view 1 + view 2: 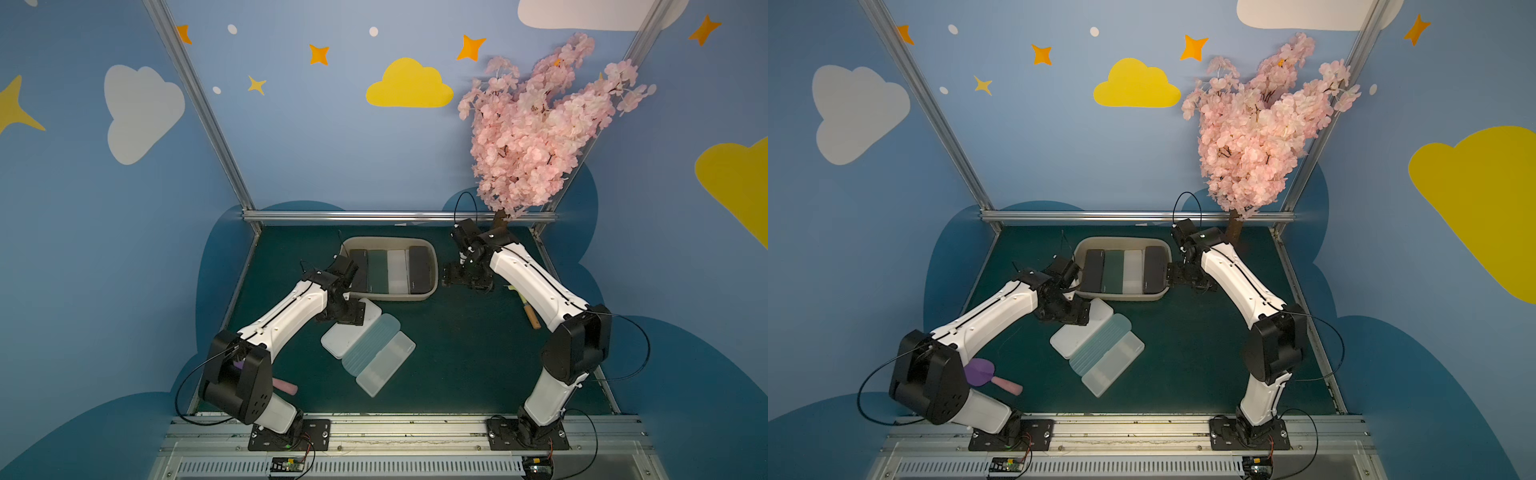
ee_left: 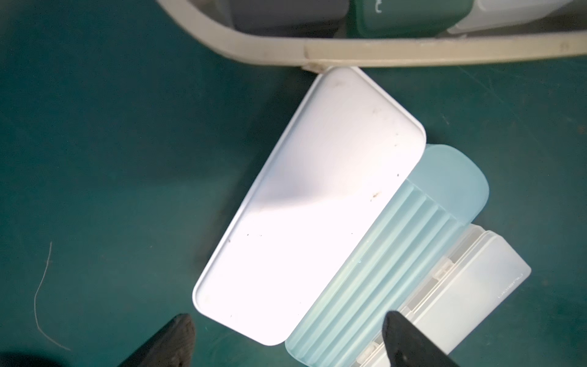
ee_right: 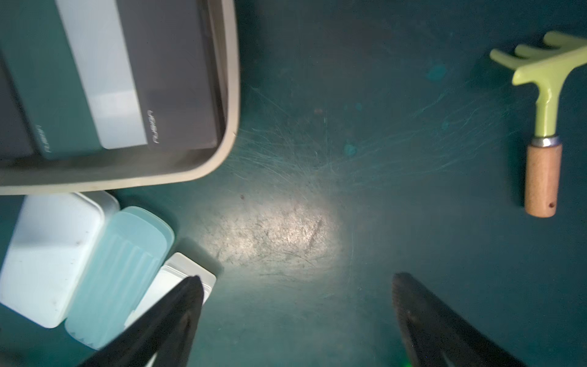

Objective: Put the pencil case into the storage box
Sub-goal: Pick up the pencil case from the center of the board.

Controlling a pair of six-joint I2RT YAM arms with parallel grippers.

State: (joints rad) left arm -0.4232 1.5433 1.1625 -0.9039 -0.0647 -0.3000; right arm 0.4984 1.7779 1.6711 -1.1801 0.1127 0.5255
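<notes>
**Four cases in the box, three on the mat**

One storage box, shallow beige plastic with rounded corners and a flared rim. Inside it, four cases packed edge to edge from wall to wall: dark grey, green, white, dark grey again.

Just off the box's near rim, three more pencil cases lying flat on the green mat, side by side in a slanted row:
- Closest to the box, a white case, smooth and opaque, one rounded corner right up against the rim.
- Next out, a pale blue case, translucent and ribbed lengthwise.
- Farthest from the box, a frosted case, cloudy-clear, with a hinged edge.

Two claws, both with fingers spread wide. Left claw above the white and pale blue cases, on the box's near left. Right claw just to the right of the box, over bare mat.

Open, scuffed and scratched mat to the right of the box, reaching out to one small rake with yellow-green prongs and a round wooden handle.

Well off the box's near left, one purple-and-pink paddle. Beyond the box's far right corner, one pink blossom tree.
</notes>
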